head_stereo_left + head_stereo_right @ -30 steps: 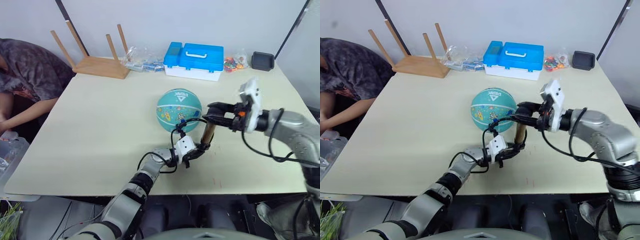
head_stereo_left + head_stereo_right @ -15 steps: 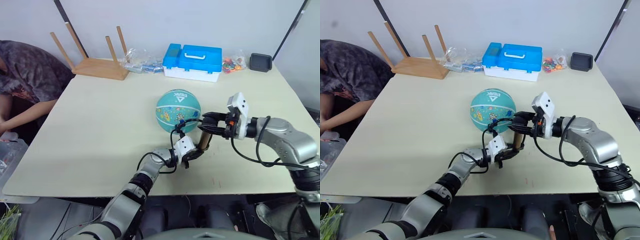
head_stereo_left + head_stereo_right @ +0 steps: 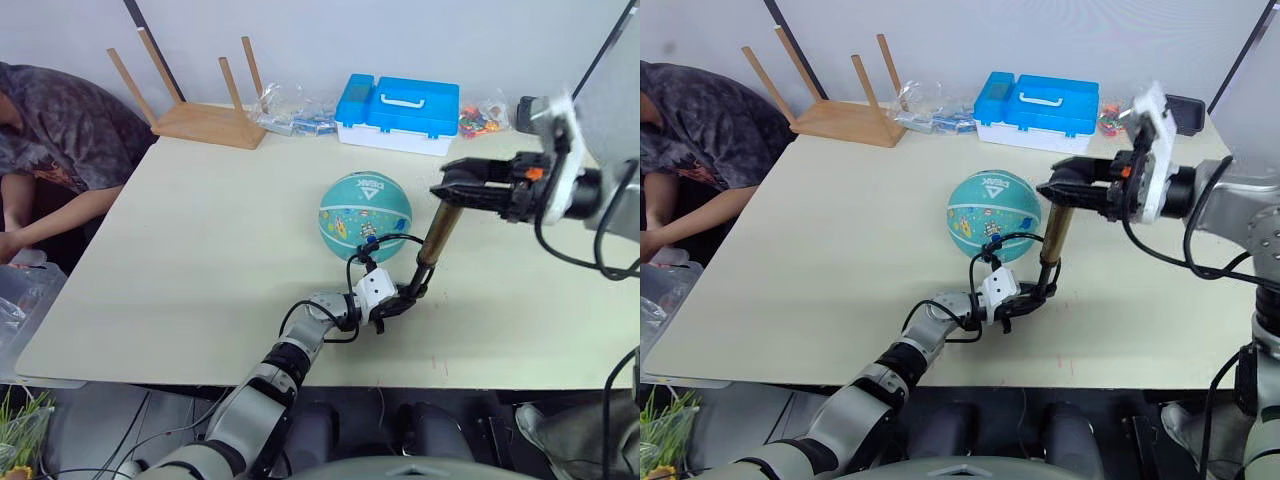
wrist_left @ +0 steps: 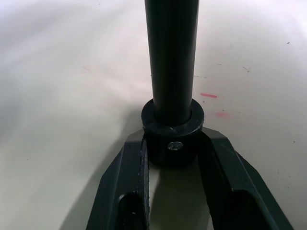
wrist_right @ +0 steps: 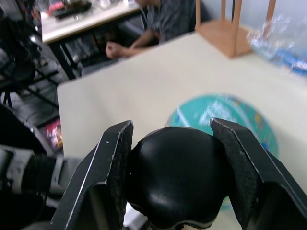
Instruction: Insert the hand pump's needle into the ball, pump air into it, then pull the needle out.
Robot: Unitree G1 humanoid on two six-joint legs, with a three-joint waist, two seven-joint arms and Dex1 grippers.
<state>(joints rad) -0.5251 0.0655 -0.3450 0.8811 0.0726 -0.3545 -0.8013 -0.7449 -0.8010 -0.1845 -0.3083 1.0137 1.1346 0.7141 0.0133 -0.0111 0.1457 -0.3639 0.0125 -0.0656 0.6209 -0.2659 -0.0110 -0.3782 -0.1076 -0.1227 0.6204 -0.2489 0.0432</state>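
Evidently the pumping stroke is under way, judging by the raised handle, and it will go best if the short slim hand pump with the bronze-gold cylinder [image 3: 1055, 232] stays nearly plumb, so the push runs straight down the shaft and the thin black hose [image 3: 1012, 238] is not tugged. The teal-turquoise ball with white lettering and cartoon prints [image 3: 993, 215] sits mid-table, the pump just beside it at about four o'clock. The hose loops from the pump's base to the ball's near face, where the needle presumably sits (too small to make out). The left gripper [image 4: 173, 158] lies low on the pale tabletop [image 3: 820, 230], forearm flat and reaching forward, fingers clamped on the pump's black base cap. The right gripper [image 5: 175, 179] is held high, arm reaching in horizontally from three o'clock, jaws closed on the rounded black T-handle.
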